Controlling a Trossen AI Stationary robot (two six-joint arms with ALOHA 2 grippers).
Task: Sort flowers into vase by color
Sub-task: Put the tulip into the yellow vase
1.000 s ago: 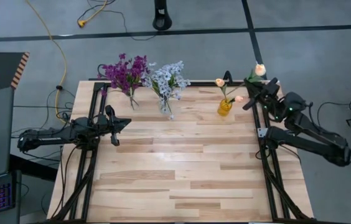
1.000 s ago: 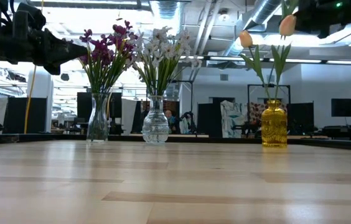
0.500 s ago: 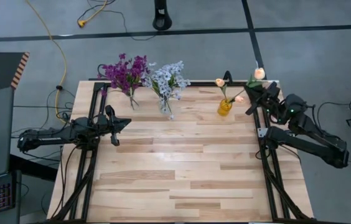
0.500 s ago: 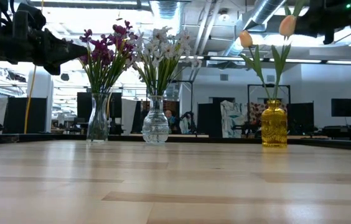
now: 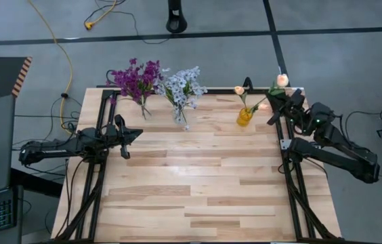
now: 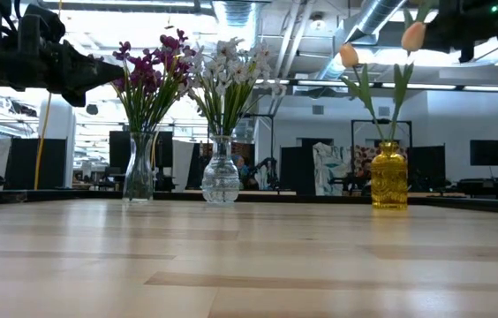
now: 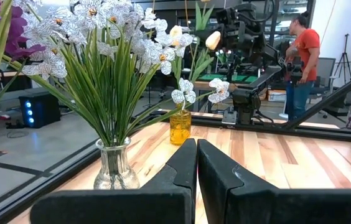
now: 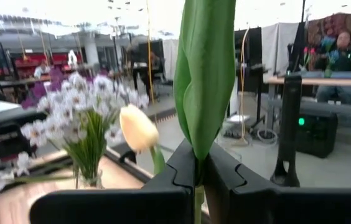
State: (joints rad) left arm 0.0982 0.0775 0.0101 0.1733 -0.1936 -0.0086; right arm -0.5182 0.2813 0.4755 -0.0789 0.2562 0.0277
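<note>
At the table's far edge, purple flowers (image 5: 135,78) and pale blue-white flowers (image 5: 183,85) each stand in a clear glass vase. To their right, a yellow vase (image 5: 244,117) holds a peach bud (image 5: 239,89) on its stem. My right gripper (image 5: 273,102) is beside the yellow vase, at the far right, shut on another peach flower whose bud (image 6: 413,35) stands above the vase. My left gripper (image 5: 139,134) waits shut over the table's left side, touching nothing. My right gripper pinches the peach flower's stem and a broad green leaf (image 8: 198,155) between its two fingers, on the upper part of the stem. The fingers lie about level, coming from the table's right side, across the stem. The flower stands nearly upright, and its stem runs down to the yellow vase's mouth (image 6: 391,143).
A black frame (image 5: 287,146) runs along the table's left, right and far edges. The near half of the wooden table top (image 5: 198,196) is bare. In the room behind the table, a person in a red shirt (image 7: 300,56) stands and another person (image 8: 343,43) sits at a desk.
My right gripper has tipped a little. The held flower's bud has leaned slightly toward the table's near edge, while the stem's lower end stays at the yellow vase's mouth.
</note>
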